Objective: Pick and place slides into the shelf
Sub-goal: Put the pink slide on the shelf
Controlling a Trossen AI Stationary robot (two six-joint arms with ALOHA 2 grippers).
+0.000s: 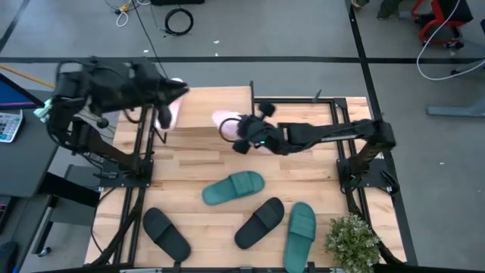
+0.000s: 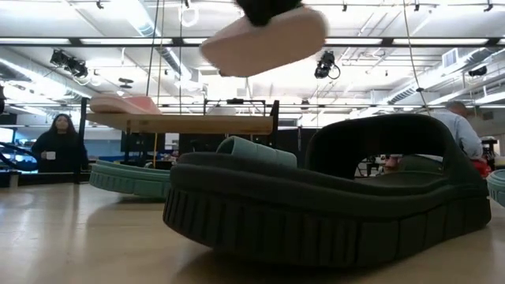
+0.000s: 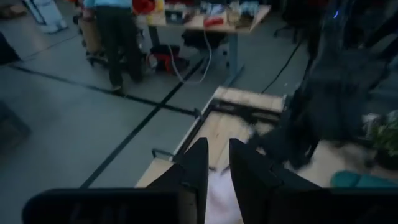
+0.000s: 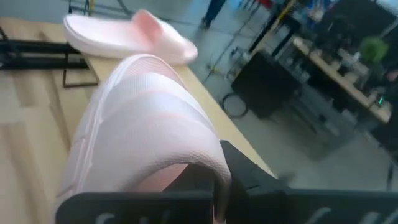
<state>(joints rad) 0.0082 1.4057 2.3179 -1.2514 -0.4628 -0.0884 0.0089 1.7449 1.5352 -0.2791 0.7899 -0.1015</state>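
One pale pink slide [image 1: 168, 108] lies on the shelf's wooden top [image 2: 181, 123] near its left end; it also shows in the low view [image 2: 126, 104] and the right wrist view [image 4: 124, 34]. My left gripper [image 3: 217, 165] hovers high above the shelf, fingers a little apart. My right gripper [image 1: 244, 139] is shut on the second pink slide [image 1: 226, 121], held in the air beside the shelf [image 2: 264, 39]. Two teal slides [image 1: 233, 187] [image 1: 301, 227] and two black slides [image 1: 165, 233] [image 1: 260, 222] lie on the table. My right gripper holds the pink slide by its wide strap [image 4: 186, 143], at the strap's side edge. One dark finger [image 4: 245, 177] shows outside the strap and dark shows under its arch. The slide is lifted clear, tilted, its sole [image 2: 268, 43] facing down, higher than the shelf top.
A potted plant [image 1: 352, 241] stands at the table's near right corner. A black slide [image 2: 331, 197] fills the low view's foreground, with a teal slide [image 2: 130, 177] behind it. People [image 2: 59, 146] stand in the room beyond the table.
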